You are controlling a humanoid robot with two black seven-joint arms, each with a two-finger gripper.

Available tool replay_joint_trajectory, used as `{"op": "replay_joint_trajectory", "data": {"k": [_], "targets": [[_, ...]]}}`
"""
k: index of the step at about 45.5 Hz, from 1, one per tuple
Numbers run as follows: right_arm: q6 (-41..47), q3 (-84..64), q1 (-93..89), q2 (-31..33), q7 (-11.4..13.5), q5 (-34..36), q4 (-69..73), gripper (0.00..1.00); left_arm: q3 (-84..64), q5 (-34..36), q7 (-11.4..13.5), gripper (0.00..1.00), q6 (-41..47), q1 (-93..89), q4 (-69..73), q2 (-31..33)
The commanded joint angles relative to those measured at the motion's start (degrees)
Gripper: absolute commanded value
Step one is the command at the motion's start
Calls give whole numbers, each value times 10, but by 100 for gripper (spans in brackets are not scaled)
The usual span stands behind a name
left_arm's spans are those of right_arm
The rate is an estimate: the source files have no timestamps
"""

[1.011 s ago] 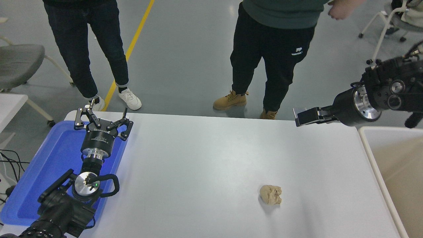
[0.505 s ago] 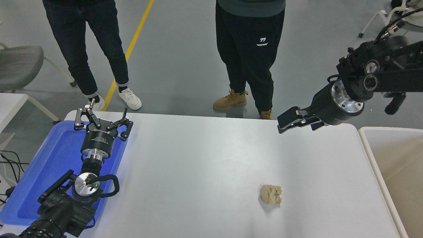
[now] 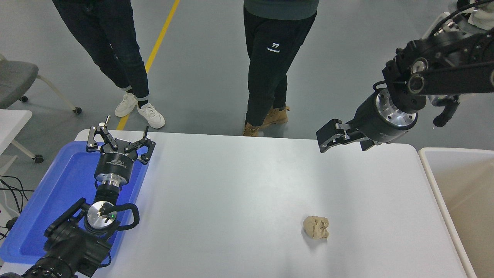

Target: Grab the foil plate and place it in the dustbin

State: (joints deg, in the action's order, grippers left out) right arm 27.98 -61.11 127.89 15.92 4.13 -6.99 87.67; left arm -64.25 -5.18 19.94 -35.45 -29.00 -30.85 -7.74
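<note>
The right gripper point(image 3: 328, 139) hangs in the air above the far edge of the white table point(image 3: 239, 185). Its arm comes in from the right side, up high, and points left and a bit down. The fingers have nothing between them, but I see them from the side, so I cannot tell for sure if they are open or shut.

The left gripper point(image 3: 120, 137) is parked at the lower left, over the far end of a blue tray point(image 3: 58, 185). Its fingers are spread wide apart and hold nothing.

The bin point(image 3: 436, 181) stands at the right end of the table. I see its white rim and its beige inside. Only a part of it shows, and the foil plate is not on the table or anywhere I can see, so I cannot tell where it is.

A small tan paper ball point(image 3: 316, 227) lies on the table, toward the near side and right of the middle. It is well apart from both grippers and from the bin.

Two people stand on the grey floor past the far side of the table. One point(image 3: 115, 50) wears dark trousers and white shoes. The other point(image 3: 270, 58) wears black trousers and tan boots. A yellow line point(image 3: 154, 54) runs along the floor between them. A grey chair point(image 3: 19, 77) is at the far left.
</note>
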Motion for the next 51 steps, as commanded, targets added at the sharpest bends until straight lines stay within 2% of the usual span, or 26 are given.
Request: {"op": "replay_joint_trajectory", "data": {"k": [1, 7, 51], "targets": [[1, -37, 3, -38, 11, 9, 7, 100, 0, 0, 0, 100, 0, 0, 0, 0], [2, -55, 5, -44, 14, -23, 19, 100, 0, 0, 0, 100, 0, 0, 0, 0], [59, -94, 108, 6, 14, -22, 94, 100, 0, 0, 1, 100, 1, 0, 0, 0]]}}
